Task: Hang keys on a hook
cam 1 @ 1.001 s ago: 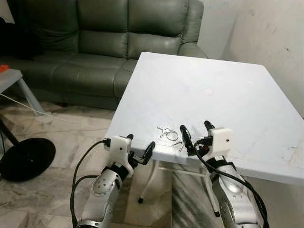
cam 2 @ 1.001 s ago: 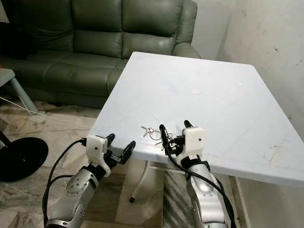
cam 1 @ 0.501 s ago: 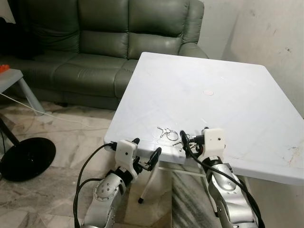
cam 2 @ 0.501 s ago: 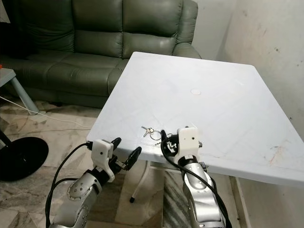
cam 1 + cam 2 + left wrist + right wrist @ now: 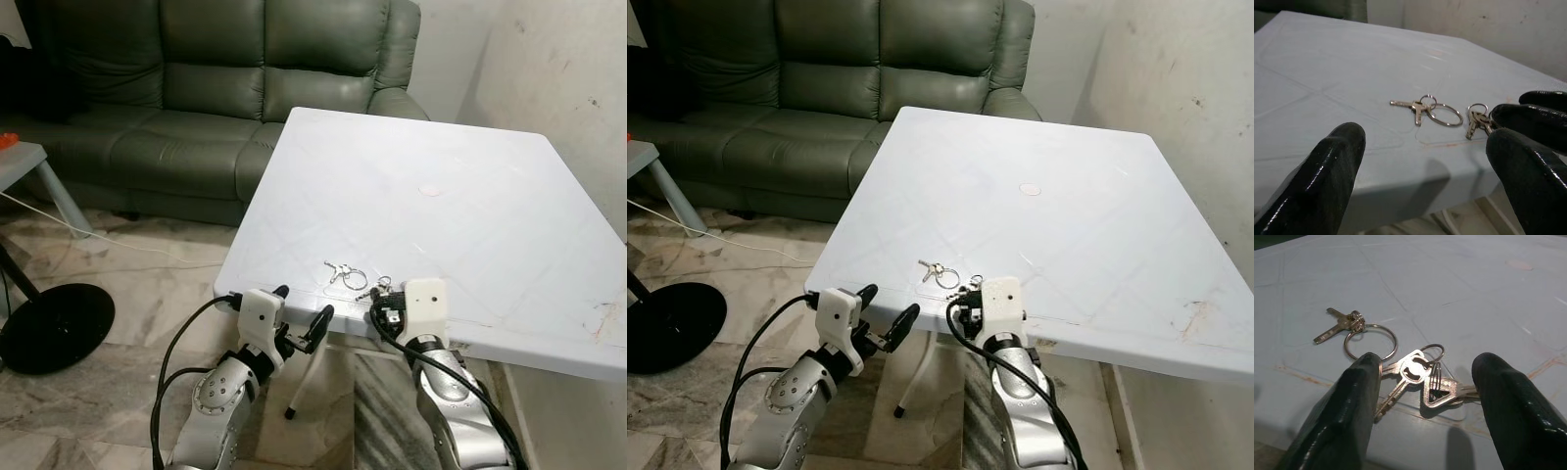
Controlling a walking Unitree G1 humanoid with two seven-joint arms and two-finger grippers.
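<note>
right gripper, fingers apart, has dropped around the keys at lower centre; grasp imminent.

Two silver key sets lay flat near the tabletop's front edge. One set had keys on a large ring. The other bunch lay just beside it, rings not touching.

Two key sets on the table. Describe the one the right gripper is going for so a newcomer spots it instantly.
On the white table, look at the near edge facing the robot. Two key sets lie there; the target bunch sits between the open right gripper fingers. Unlike the two keys on a large ring beside it, it is several keys on a small ring.
</note>
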